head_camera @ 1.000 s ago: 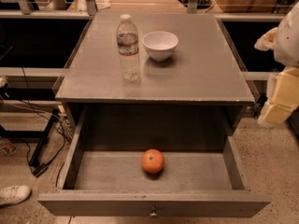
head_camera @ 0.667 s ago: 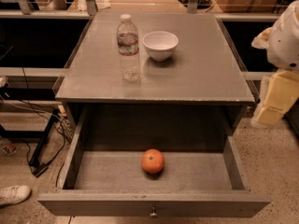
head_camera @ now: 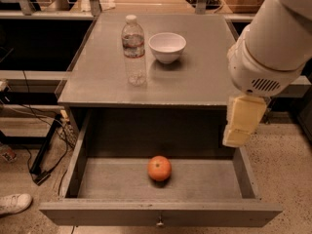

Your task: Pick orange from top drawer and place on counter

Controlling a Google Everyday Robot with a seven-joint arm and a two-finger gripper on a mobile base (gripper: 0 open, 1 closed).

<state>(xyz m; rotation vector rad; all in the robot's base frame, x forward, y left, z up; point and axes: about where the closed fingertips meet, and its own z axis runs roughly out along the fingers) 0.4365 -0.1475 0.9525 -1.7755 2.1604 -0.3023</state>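
Observation:
The orange lies in the middle of the open top drawer, which is pulled out toward me, its front panel and small knob at the bottom edge of the view. The grey counter lies above the drawer. My gripper, a cream-coloured block under the large white arm, hangs at the right side. It is above the drawer's right wall, just in front of the counter's front right corner, and to the right of and higher than the orange. It holds nothing that I can see.
A clear water bottle and a white bowl stand on the counter. Cables and a black frame lie on the floor at left. A white shoe is at the bottom left.
My arm and gripper have moved left from the right edge of the view toward the drawer's right side. The orange, bottle and bowl have not moved.

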